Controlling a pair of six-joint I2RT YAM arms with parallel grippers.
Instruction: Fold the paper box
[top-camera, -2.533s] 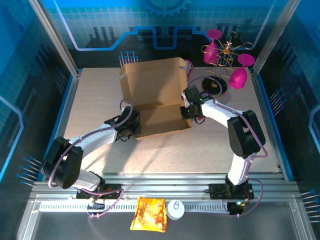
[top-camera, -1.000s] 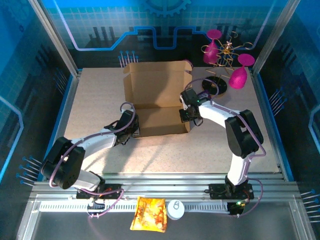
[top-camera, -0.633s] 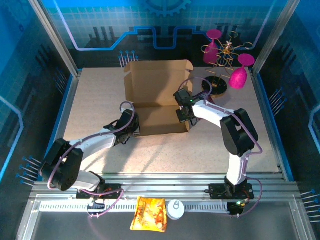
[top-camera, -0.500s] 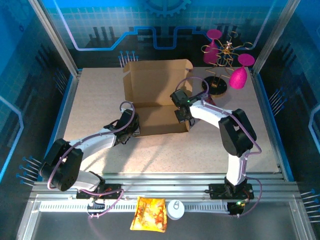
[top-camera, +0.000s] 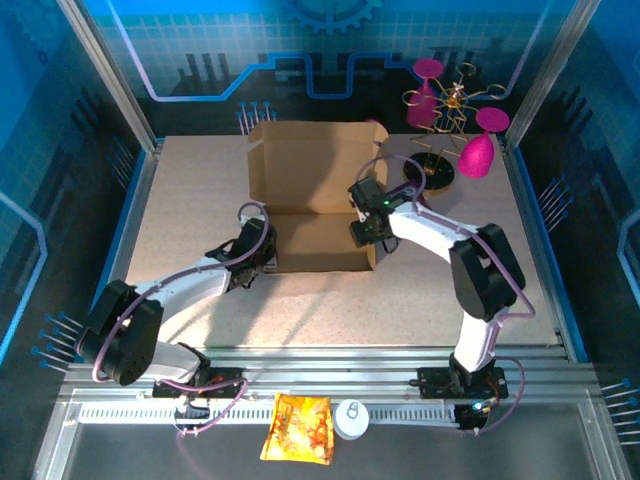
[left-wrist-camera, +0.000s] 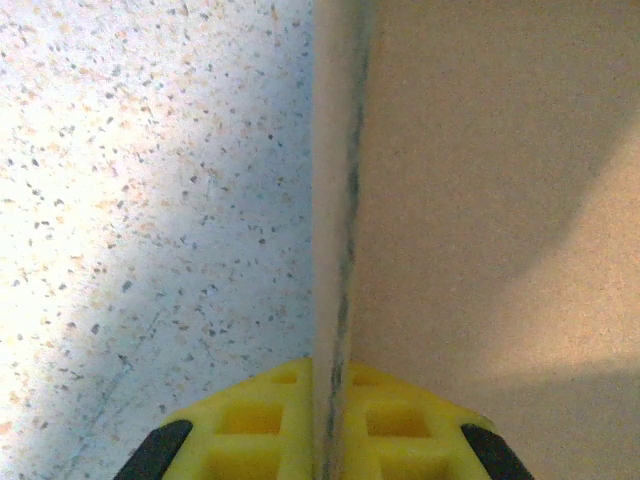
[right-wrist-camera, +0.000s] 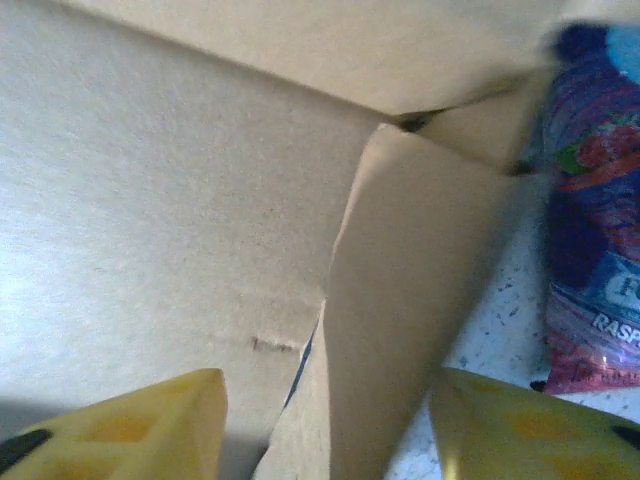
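Toward the back-middle of the table (top-camera: 190, 200) sits the paper box (top-camera: 312, 190), its tall rear panel upright and a lower front section lying toward the arms. It is plain thin cardboard — light, and stiff across its panels but ready to bend along the creases. It would likely skid over the speckled surface if pushed from one side alone. My judgement is that the best holds are the thin free edges of walls and flaps, near a corner. One arm should anchor while the other turns a flap on its crease; squeezing mid-panel would risk a dent.

The left gripper (top-camera: 260, 262) is at the box's near-left corner, pinched tight on a thin cardboard wall. The right gripper (top-camera: 366, 230) is at the near-right side. Its fingers (right-wrist-camera: 130, 420) are spread wide with a side flap standing between them, gripped by neither as far as I can see.

The overhead view gives the whole layout — both arms flanking the box. The left wrist view adds what that cannot: the wall's edge running straight down into the closed yellow pads (left-wrist-camera: 260, 430). The right wrist view shows the loose flap leaning off the panel. It also shows a purple snack packet (right-wrist-camera: 590, 250) lying on the table just beside the box's right corner.
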